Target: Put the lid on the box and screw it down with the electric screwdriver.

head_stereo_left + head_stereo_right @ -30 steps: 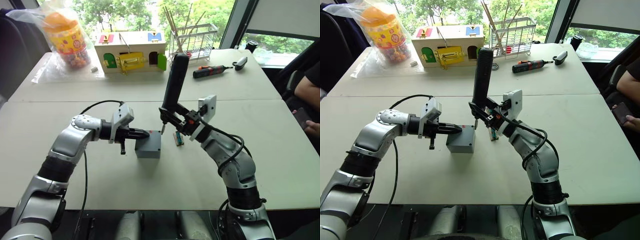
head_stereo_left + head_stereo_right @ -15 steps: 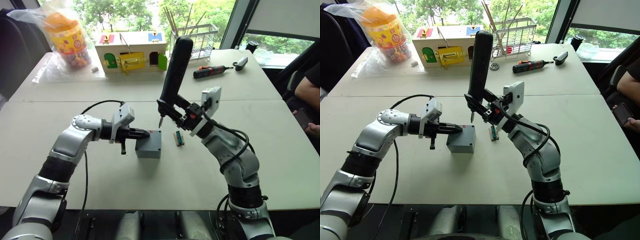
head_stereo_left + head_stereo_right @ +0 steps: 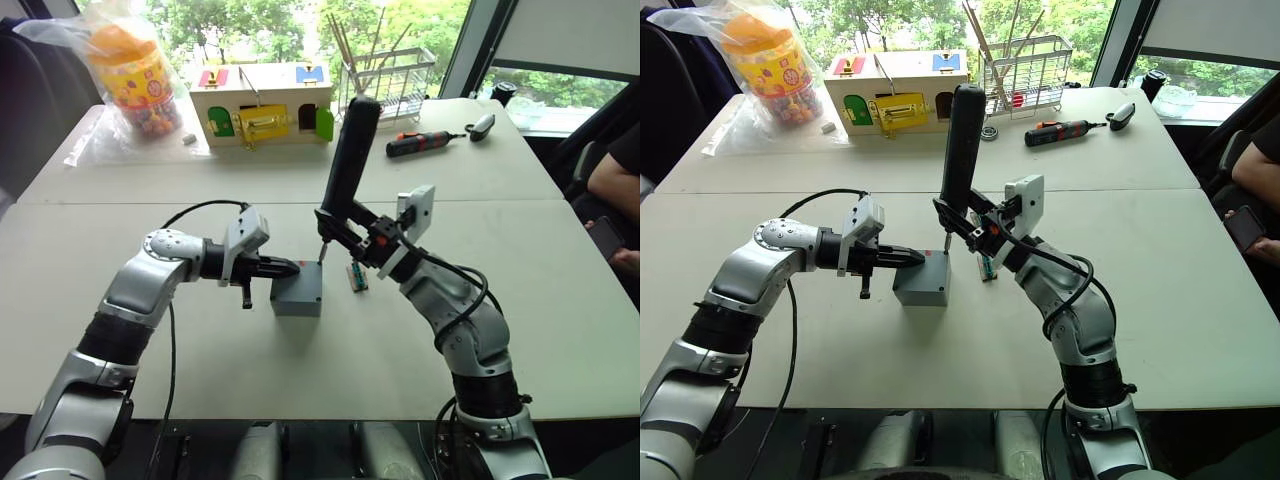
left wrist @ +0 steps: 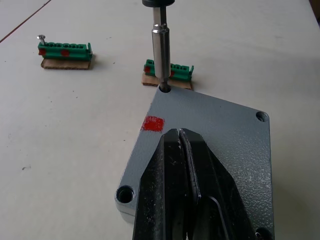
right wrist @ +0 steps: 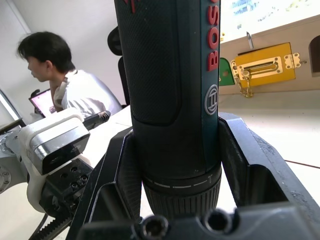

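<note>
The grey box stands mid-table with the grey lid seated on it; a red mark shows near one edge of the lid. My left gripper is shut, its black fingers lying flat on the lid. My right gripper is shut on the dark electric screwdriver, held nearly upright. Its metal bit points down into the lid's far corner hole, on the side away from my left arm.
Two green screw holders lie on the table, one just beyond the box and another farther off. At the back stand a wooden toy house, a wire rack, a bagged jar and a red-and-black screwdriver. A person sits at the right.
The right gripper lifted the electric screwdriver off the box half a second ago and has now lowered it again, bit tip at the lid's corner. The left gripper has stayed put.
</note>
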`<state>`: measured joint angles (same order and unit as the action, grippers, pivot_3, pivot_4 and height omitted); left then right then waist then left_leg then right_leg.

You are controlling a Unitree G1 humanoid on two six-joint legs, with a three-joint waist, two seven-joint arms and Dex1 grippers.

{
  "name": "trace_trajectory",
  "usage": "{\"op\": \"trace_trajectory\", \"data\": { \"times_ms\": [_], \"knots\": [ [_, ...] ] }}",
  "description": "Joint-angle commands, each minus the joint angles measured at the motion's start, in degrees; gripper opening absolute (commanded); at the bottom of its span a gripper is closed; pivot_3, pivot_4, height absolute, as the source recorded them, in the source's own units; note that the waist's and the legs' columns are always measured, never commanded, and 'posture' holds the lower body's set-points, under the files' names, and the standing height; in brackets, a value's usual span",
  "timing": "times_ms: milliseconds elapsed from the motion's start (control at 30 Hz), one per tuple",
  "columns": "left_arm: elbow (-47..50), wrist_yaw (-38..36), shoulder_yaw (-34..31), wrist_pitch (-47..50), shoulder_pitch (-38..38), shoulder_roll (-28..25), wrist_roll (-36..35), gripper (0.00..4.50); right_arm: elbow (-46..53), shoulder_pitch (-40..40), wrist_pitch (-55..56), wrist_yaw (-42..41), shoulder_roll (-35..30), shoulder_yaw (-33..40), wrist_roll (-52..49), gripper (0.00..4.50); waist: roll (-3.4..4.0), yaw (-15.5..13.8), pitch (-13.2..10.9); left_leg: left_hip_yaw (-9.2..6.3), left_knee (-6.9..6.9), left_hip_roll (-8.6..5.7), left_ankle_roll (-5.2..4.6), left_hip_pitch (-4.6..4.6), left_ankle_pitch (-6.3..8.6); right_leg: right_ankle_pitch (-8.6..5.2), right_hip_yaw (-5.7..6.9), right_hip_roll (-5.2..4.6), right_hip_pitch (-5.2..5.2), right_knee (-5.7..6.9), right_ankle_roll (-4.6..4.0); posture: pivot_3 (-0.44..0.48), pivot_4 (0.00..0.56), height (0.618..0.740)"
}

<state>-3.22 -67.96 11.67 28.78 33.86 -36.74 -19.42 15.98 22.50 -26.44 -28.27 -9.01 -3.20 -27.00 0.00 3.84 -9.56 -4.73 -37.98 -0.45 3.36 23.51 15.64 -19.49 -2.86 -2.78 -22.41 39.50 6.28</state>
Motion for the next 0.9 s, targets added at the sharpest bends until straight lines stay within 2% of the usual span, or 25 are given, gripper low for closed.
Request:
{"op": "trace_trajectory", "data": {
  "times_ms": [33, 233, 400, 600, 700, 800, 900],
  "knots": [
    [0.0, 0.3, 0.7, 0.9, -0.7, -0.2, 1.2, 0.0, 1.4, -0.8, 1.5, -1.3, -0.2, -1.7, 0.5, 1.77, 0.0, 0.0, 0.0, 0.0, 0.0, 0.0, 0.0, 0.0, 0.0, 0.0, 0.0, 0.0, 0.0, 0.0, 0.0, 0.0, 0.15, 0.74],
    [0.5, 0.5, 0.8, 1.4, -1.0, -0.2, 1.2, 0.0, 0.8, -2.7, 3.4, -3.7, -3.2, -7.1, 5.3, 1.77, -0.02, 0.0, 0.1, 0.0, 0.02, -0.01, -0.27, -0.13, 0.15, 0.0, 0.0, 0.01, 0.12, -0.01, 0.0, 0.0, 0.15, 0.74],
    [1.8, 0.9, 0.8, 2.0, -1.5, -0.2, 1.0, 0.0, -3.2, -4.6, 4.4, -2.9, -1.7, -5.1, 4.4, 1.77, -0.11, 0.0, 0.4, -0.01, 0.03, 0.04, -0.37, -0.2, 0.21, 0.0, 0.0, 0.03, 0.19, -0.01, 0.0, 0.0, 0.15, 0.74],
    [2.7, 1.4, 0.7, 2.8, -1.8, 0.0, 0.9, 0.0, -5.2, -5.1, 5.8, -3.5, -2.1, -5.9, 6.2, 1.77, -0.03, 0.0, 0.7, 0.0, 0.04, 0.05, -0.43, -0.28, 0.24, -0.01, 0.0, 0.04, 0.28, -0.02, -0.01, 0.0, 0.15, 0.74],
    [2.5, 1.5, 0.7, 2.9, -1.7, 0.1, 0.9, 0.0, -6.3, -5.2, 6.4, -3.4, -2.3, -6.7, 7.3, 1.77, -0.03, 0.0, 0.7, 0.0, 0.07, 0.06, -0.46, -0.59, 0.27, -0.01, -0.01, 0.05, 0.61, -0.06, -0.01, 0.0, 0.15, 0.74],
    [2.2, 1.5, 0.7, 2.9, -1.5, 0.2, 1.0, 0.0, -6.6, -5.0, 6.6, -3.2, -2.2, -6.7, 7.6, 1.77, -0.03, -0.1, 0.7, 0.01, 0.38, 0.06, -0.56, -1.36, 0.33, -0.03, -0.01, 0.05, 1.35, -0.4, -0.01, 0.0, 0.15, 0.74],
    [2.0, 1.5, 0.7, 2.8, -1.5, 0.2, 1.2, 0.0, -6.8, -5.0, 6.7, -3.1, -2.3, -6.7, 8.0, 1.77, -0.03, -0.1, 0.7, 0.01, 0.43, 0.07, -0.56, -1.39, 0.33, -0.03, -0.02, 0.05, 1.35, -0.4, -0.02, 0.0, 0.15, 0.74]
  ]
}}
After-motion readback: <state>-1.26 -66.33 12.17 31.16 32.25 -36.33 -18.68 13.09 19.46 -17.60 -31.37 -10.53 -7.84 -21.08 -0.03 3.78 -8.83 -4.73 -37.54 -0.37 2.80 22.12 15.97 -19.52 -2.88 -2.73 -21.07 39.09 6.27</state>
